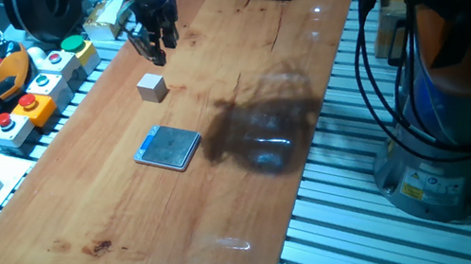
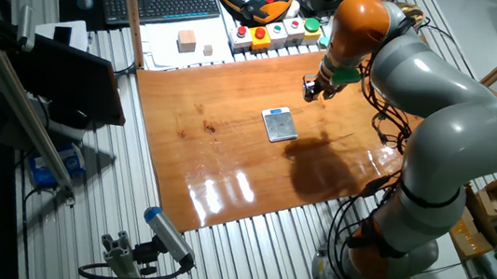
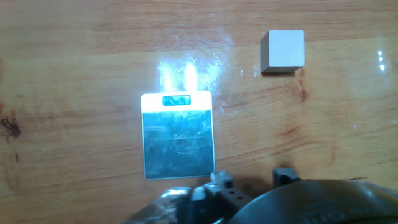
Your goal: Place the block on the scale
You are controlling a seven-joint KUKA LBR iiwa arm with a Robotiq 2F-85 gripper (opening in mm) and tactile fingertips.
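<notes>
— Pale beige wooden cube (image 1: 151,87) sitting alone on the varnished wooden tabletop (image 1: 138,235), near the flat square scale with its grey-blue metal plate (image 1: 168,148) but clear of it. Not yet on the plate, then.

— And held by nothing. Black two-finger gripper (image 1: 154,45) up above the board, beyond the cube, empty; fingers seemingly a little apart (hard to judge, so dark against the clutter).

— Likely trouble?

— Coming down off-centre and knocking the cube askew instead of straddling it. Small, light, easily shoved.

— And later?

— Setting it near the plate's edge, or letting go too high: could tip off onto the wood. Glare on the metal in the hand view, too; awkward for judging the edge.
</notes>
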